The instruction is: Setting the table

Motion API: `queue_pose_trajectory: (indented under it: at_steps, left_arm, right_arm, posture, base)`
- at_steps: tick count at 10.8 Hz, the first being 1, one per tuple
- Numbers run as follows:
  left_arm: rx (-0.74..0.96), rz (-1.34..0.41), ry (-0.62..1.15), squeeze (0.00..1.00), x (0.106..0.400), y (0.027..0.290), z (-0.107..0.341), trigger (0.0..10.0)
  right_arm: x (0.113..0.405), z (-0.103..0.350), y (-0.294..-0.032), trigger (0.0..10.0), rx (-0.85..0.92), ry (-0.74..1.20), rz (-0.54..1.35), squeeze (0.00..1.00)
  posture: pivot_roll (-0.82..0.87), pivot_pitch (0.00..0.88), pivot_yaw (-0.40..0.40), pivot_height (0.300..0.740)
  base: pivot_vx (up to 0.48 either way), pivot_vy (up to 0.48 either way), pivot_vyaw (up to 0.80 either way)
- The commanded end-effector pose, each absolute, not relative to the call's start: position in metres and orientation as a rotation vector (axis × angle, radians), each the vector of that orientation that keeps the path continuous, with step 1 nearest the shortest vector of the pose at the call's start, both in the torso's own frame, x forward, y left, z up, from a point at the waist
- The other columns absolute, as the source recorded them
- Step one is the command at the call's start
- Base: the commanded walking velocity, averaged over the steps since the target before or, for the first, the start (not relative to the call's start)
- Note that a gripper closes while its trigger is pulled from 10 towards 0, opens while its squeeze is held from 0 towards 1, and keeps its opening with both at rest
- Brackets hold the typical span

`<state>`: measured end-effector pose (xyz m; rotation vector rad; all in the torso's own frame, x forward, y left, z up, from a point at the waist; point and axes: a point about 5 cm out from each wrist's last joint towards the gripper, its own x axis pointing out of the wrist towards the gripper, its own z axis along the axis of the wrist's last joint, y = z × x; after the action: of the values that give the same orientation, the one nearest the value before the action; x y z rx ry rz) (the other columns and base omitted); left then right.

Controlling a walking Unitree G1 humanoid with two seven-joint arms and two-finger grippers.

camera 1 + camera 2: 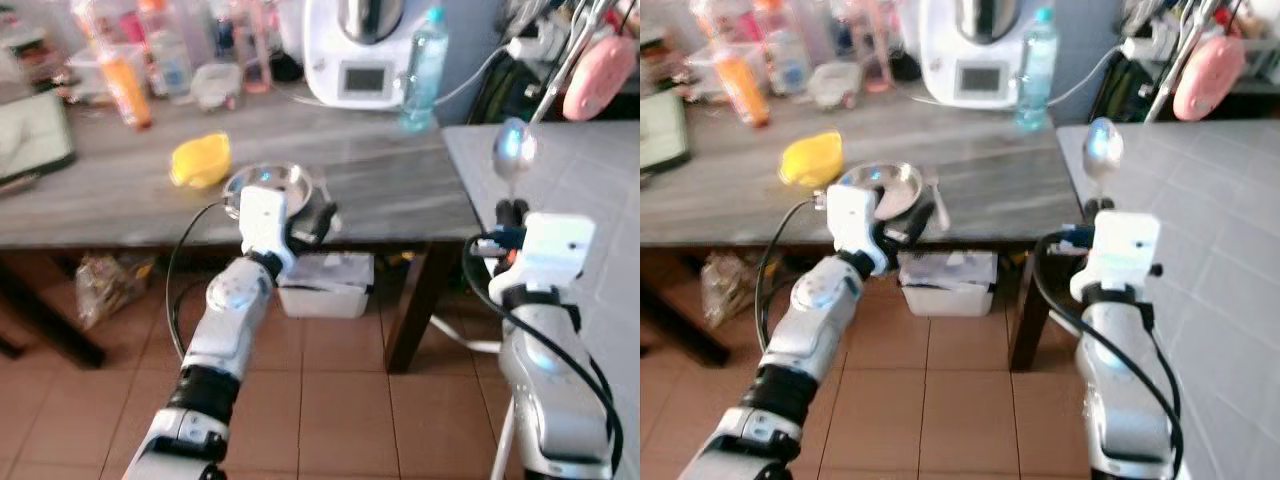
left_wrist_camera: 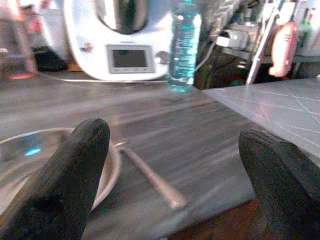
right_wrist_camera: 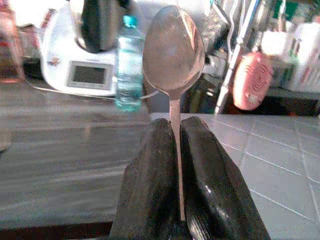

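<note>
Right claw [image 3: 180, 165] clamps the spoon [image 3: 174, 50] upright, frame right. Left claw [image 2: 175, 175] gapes empty over the worktop [image 1: 390, 185] by the steel plate [image 1: 275, 183] and fork [image 2: 152, 177], centre. Lay the spoon flat beside the plate, parallel to the fork.

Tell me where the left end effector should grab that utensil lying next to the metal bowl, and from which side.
Probably mid-handle, coming straight down from above. The utensil lies flat on the grey table just beside the metal bowl, so a side approach finds nothing to pinch. Its thin handle suits fingers closing across it. The left end effector is already open above it.
</note>
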<state>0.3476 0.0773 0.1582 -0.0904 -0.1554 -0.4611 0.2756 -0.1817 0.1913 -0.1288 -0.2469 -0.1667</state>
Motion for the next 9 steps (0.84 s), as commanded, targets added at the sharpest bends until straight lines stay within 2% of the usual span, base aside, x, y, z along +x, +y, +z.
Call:
queue_pose_trajectory:
  at_steps: [1, 7, 8, 9]
  left_arm:
    - [-0.087, -0.488, -0.166, 0.00, 0.3465, 0.0687, 0.1614, 10.0]
    - [-0.082, -0.485, -0.155, 0.00, 0.3478, 0.0683, 0.1604, 10.0]
    - [-0.077, -0.482, -0.154, 0.00, 0.3477, 0.0701, 0.1597, 10.0]
    - [-0.072, -0.478, -0.157, 0.00, 0.3477, 0.0726, 0.1599, 10.0]
  right_arm:
    - [0.2732, 0.1946, -0.1866, 10.0, -0.133, -0.260, -0.180, 0.00]
    - [0.2749, 0.1939, -0.1867, 10.0, -0.134, -0.257, -0.173, 0.00]
    - [0.2752, 0.1936, -0.1865, 10.0, -0.134, -0.255, -0.171, 0.00]
    - [0.2753, 0.1931, -0.1865, 10.0, -0.133, -0.253, -0.170, 0.00]
  posture:
    - [0.06, 0.088, 0.040, 0.740]
    - [0.06, 0.081, 0.036, 0.740]
    - [0.06, 0.081, 0.035, 0.740]
    - [0.06, 0.081, 0.035, 0.740]
  base:
    - [0.480, 0.000, 0.00]
    - [0.471, 0.000, 0.00]
    - [0.375, 0.000, 0.00]
    - [0.000, 0.000, 0.00]
